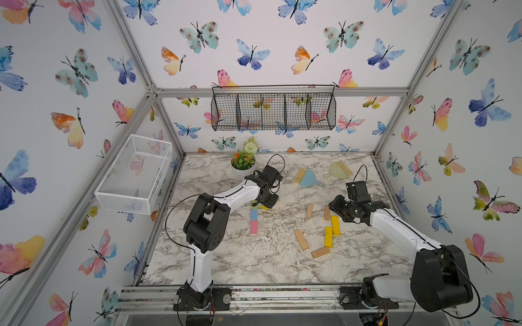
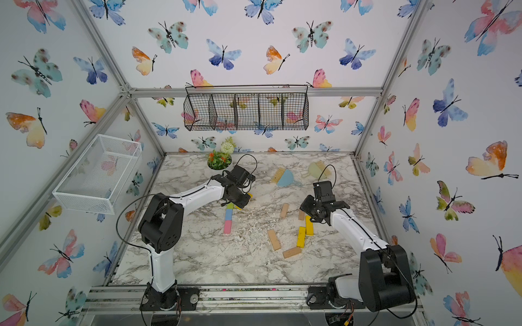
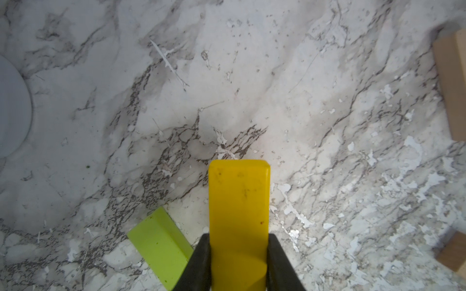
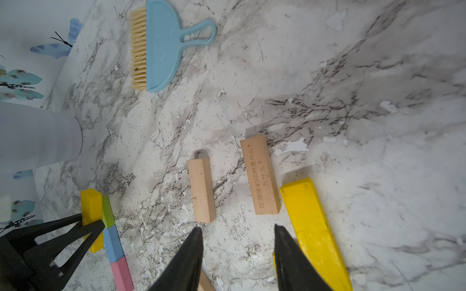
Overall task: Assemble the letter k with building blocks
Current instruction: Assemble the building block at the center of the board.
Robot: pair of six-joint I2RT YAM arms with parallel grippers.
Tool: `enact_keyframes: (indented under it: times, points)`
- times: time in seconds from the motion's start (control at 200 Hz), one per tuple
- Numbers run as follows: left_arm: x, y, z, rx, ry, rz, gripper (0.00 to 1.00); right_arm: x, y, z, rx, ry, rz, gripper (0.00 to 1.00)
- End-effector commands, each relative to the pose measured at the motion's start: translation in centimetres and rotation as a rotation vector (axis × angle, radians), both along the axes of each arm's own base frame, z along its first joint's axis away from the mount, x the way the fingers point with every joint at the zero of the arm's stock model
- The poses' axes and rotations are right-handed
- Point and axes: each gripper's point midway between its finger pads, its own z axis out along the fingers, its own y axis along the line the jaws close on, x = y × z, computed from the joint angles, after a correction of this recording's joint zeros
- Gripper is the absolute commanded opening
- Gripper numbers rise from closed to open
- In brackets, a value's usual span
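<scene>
left arm (image 1: 237,194) is reaching forward across the table (image 1: 254,262), jaws clamping the yellow block (image 3: 239,196) just beside the lime-green block (image 3: 158,241); right arm (image 1: 395,225) is hovering, jaws part-open and empty, above tan blocks (image 4: 201,189).

A blue brush (image 1: 308,178), a green brush (image 1: 339,170) and a potted plant (image 1: 243,161) sit on the marble table (image 1: 254,265).

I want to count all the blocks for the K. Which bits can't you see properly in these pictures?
Both top views: the left hand covers most of the yellow block it grips and the lime-green block.
Left wrist view: the picture's edge cuts off a tan block.
Right wrist view: the edge cuts off another tan block beneath the open right hand.
</scene>
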Motion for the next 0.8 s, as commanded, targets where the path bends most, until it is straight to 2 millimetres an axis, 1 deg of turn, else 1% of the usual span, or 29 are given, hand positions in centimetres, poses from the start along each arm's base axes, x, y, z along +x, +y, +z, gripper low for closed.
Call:
enact_keyframes:
  times: [0.0, 0.03, 0.04, 0.065, 0.235, 0.521, 0.691, 0.796]
  points:
    - [-0.2, 0.5, -0.8, 0.038, 0.011, -0.007, 0.31, -0.1, 0.1, -0.5, 0.003, 0.014, 0.011, 0.48]
    - [-0.2, 0.5, -0.8, 0.04, 0.01, -0.005, 0.31, -0.1, 0.1, -0.6, 0.004, 0.017, 0.013, 0.48]
    - [-0.3, 0.6, -1.8, 0.054, 0.028, -0.005, 0.31, -0.1, 0.1, -0.6, 0.004, 0.017, 0.012, 0.48]
    - [-0.4, 0.6, -2.3, 0.059, 0.037, -0.007, 0.31, -0.1, 0.1, -0.6, 0.002, 0.016, 0.011, 0.48]
    - [-0.5, 0.9, -3.5, 0.064, 0.068, -0.01, 0.31, -0.2, 0.0, -0.6, 0.001, 0.015, 0.007, 0.48]
    - [-0.6, 1.3, -3.8, 0.061, 0.08, -0.004, 0.31, -0.2, 0.2, -0.7, 0.004, 0.02, 0.016, 0.48]
    - [-0.6, 1.7, -4.5, 0.072, 0.094, 0.002, 0.31, -0.2, 0.2, -0.4, 0.003, 0.014, 0.017, 0.48]
    - [-0.5, 1.8, -4.3, 0.067, 0.092, 0.005, 0.31, -0.2, 0.1, -0.5, 0.0, 0.015, 0.017, 0.48]
